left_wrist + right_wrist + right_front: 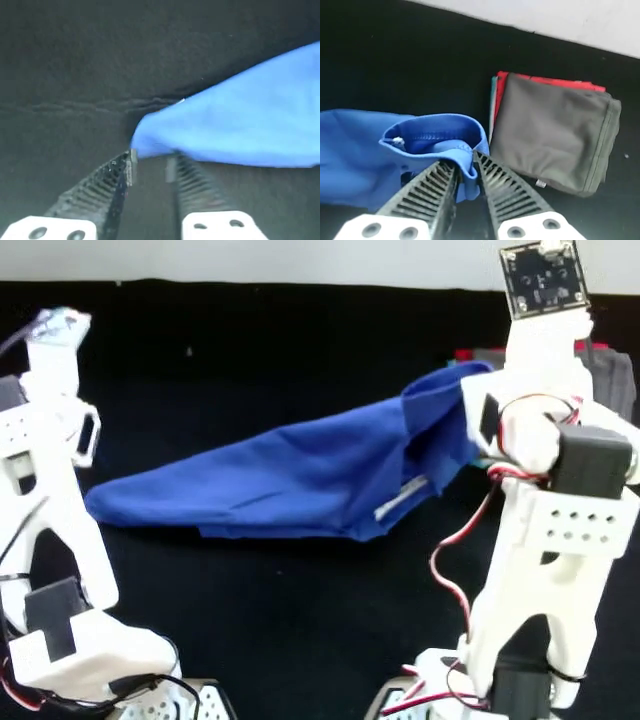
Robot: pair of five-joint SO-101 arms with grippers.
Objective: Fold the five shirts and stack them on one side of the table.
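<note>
Standing closest to the high camera, the right arm (pixel 550 540) and the left arm (pixel 50 500) are flanking a black table (pixel 300 640). Between them a blue shirt (pixel 300 475) is lying stretched across the middle of the table, rumpled and only loosely doubled. The right gripper (pixel 465 162) is pinching the shirt's collar (pixel 435 125) and holding that end up, just beside the stack of folded shirts (pixel 555 130) near the table's far right corner. The left gripper (pixel 150 167) is moving with its jaws slightly parted and still opening, tips well above the shirt's other end, which is resting on the table toward the left edge; no cloth is showing between them. The stack is showing a grey shirt on top with red and teal edges beneath, so at least three look finished, though the exact count is hard to tell. By this reading the blue one is in hand now, with its folding and stacking not yet done.
</note>
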